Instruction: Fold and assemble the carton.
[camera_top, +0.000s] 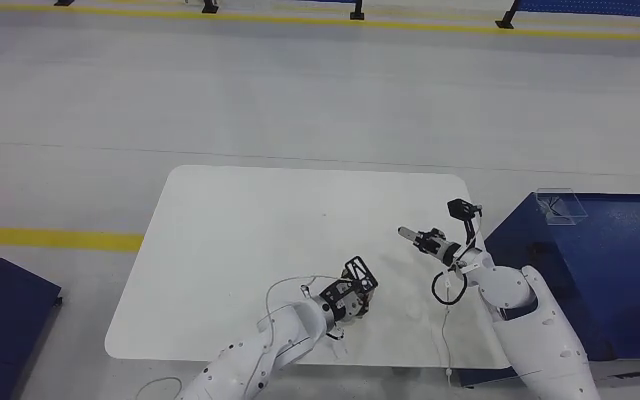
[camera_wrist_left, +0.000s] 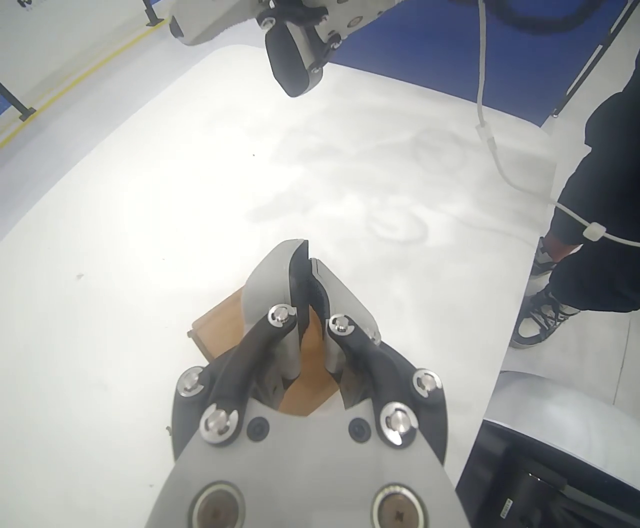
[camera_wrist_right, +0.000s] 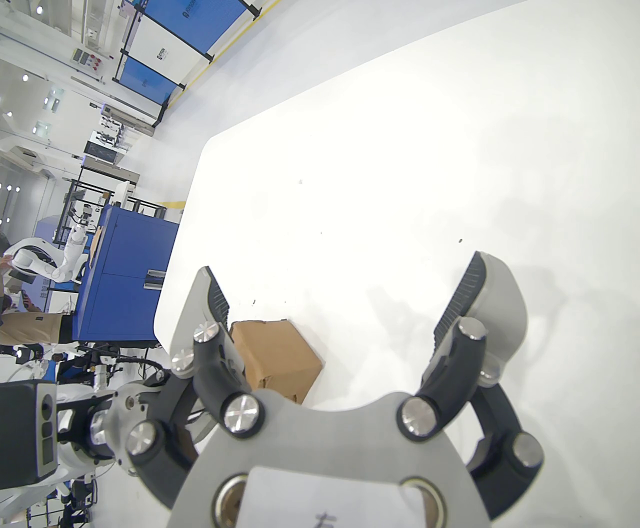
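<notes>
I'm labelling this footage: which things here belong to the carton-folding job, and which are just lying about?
Job: carton, left gripper, right gripper, white table.
Lying about: blue cabinet, clear container at its far edge.

Pale grey floor (camera_top: 300, 90), yellow floor lines (camera_top: 70, 239), blue cabinet (camera_top: 570, 250) beside white table (camera_top: 250, 250)
</notes>
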